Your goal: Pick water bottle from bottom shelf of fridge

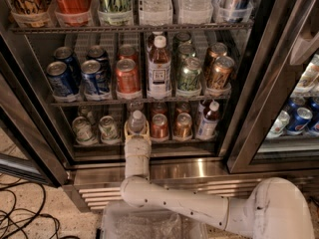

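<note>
The fridge (164, 169) stands open in front of me, with a steel frame and wire racks. On the bottom shelf (149, 144) a small clear water bottle (136, 120) with a white cap stands upright in the third lane from the left. My gripper (137, 131) reaches in from below, at the end of the white arm (174, 203). It sits around the lower part of the bottle, which still stands on the rack. The bottle's base is hidden behind the gripper.
Cans (108, 128) stand left of the bottle and copper cans (159, 126) to its right. A white-capped tea bottle (208, 119) stands further right. The middle rack (139, 100) hangs just above. The louvred grille (99, 195) is below. Cables (25, 218) lie on the floor at left.
</note>
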Robot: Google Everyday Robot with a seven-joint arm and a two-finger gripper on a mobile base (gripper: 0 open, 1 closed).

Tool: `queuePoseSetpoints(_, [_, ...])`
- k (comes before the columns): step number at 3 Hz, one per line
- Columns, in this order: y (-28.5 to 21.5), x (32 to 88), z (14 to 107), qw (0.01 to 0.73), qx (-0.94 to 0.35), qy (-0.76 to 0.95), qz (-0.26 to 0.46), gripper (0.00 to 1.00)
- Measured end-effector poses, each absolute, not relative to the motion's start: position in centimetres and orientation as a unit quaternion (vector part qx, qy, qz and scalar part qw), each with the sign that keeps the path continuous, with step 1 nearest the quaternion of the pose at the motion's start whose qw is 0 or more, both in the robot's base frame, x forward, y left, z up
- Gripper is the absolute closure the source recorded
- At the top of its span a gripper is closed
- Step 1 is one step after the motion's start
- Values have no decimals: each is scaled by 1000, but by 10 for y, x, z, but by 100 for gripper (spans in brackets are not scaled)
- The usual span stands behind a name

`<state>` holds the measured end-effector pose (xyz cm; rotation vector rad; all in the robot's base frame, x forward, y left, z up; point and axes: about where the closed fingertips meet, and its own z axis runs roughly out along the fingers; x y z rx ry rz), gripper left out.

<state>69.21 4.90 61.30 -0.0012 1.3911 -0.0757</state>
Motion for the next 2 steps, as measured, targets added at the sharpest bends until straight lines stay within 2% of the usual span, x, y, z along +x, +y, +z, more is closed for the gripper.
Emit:
queuePoseSetpoints(1, [50,692,616,767,-1,641,-35,100])
queuePoseSetpoints(2, [45,685,617,774,2,633,-34,100])
